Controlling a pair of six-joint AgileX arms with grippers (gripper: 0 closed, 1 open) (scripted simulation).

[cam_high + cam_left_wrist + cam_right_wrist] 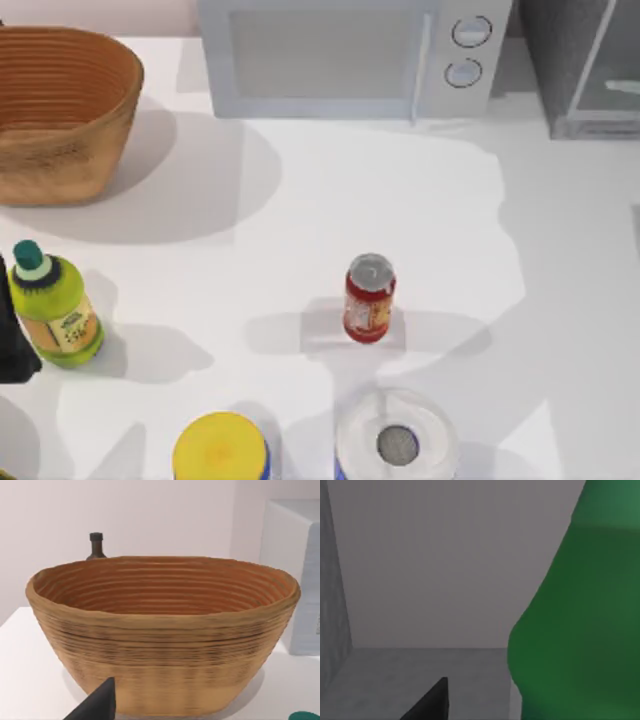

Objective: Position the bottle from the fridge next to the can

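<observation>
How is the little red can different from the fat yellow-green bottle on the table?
The can is red with a flat silver top; the yellow-green bottle wears a teal cap on a narrow neck. The can looks smaller and slimmer than the stout bottle. The can stands near the middle of the table; the bottle stands at its left side, beside the left arm. Both stand upright and carry a label.

A woven basket (60, 110) sits at the table's (330, 200) far left corner, a white microwave (345, 55) along the far edge, a yellow-green bottle (55, 310) by the left edge, and a yellow-lidded jar (220, 450) and white roll (397, 440) at the near edge.
</observation>
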